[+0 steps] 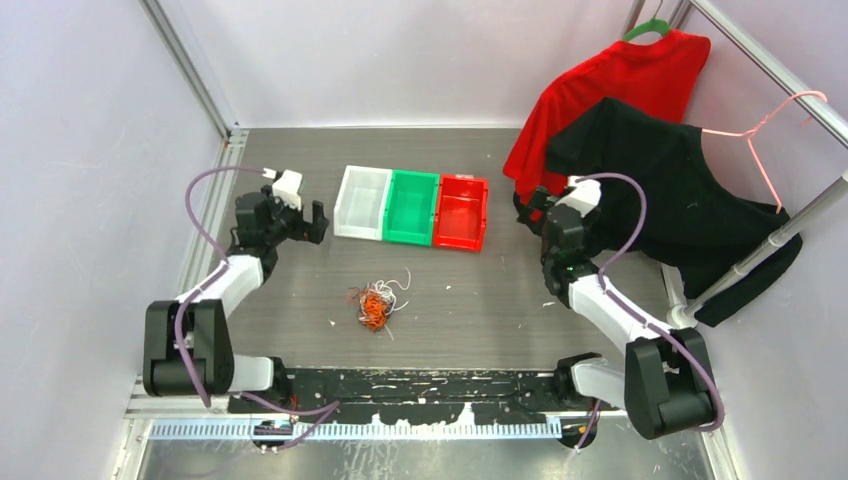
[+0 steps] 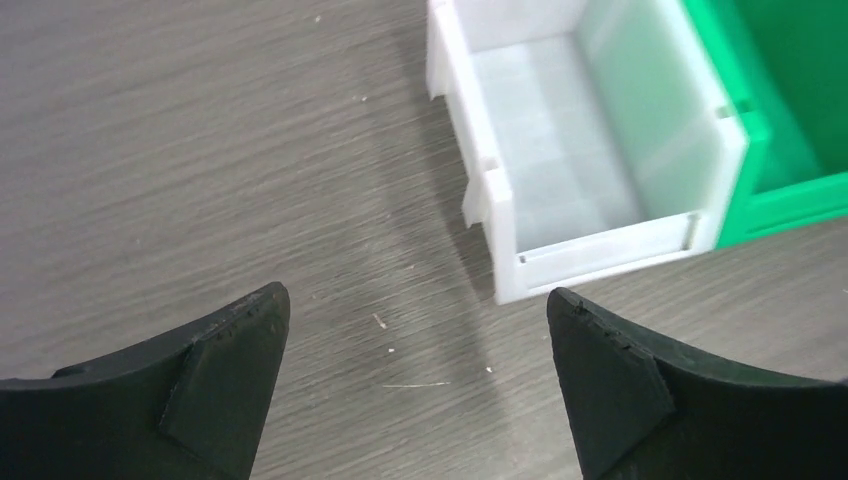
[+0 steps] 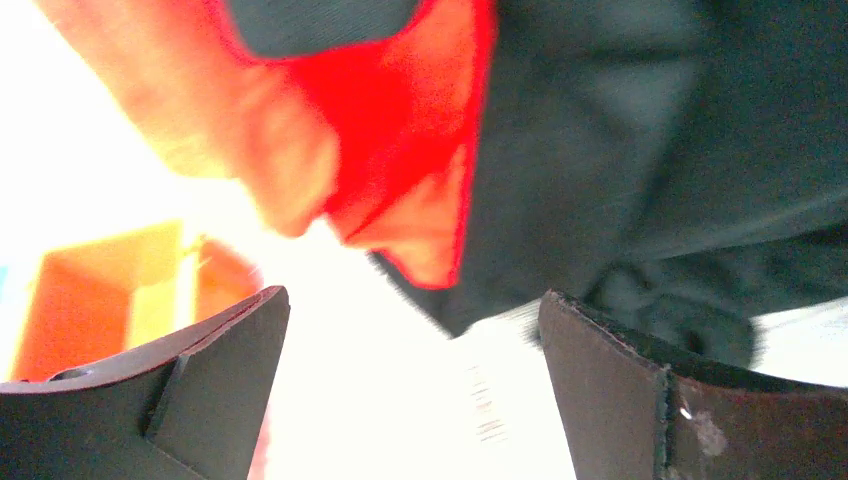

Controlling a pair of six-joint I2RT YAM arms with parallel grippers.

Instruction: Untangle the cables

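Top external: cables (image 1: 375, 306) outside three bins (image 1: 412, 205)

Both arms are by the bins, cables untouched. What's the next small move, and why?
Probably bring the left gripper down over the cables: its jaws stand open, empty by the white bin, and the clump lies nearer it than the right gripper.

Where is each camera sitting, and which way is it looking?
Top camera: above and behind the robot, looking down at table, cables, white bin; left arm and right arm show.
Left wrist camera: on left arm, looking down at white bin, green bin; open left tool shows.
Right wrist camera: on right arm, facing black shirt, red shirt; open right tool shows.
Shared: top and left wrist see the white bin.
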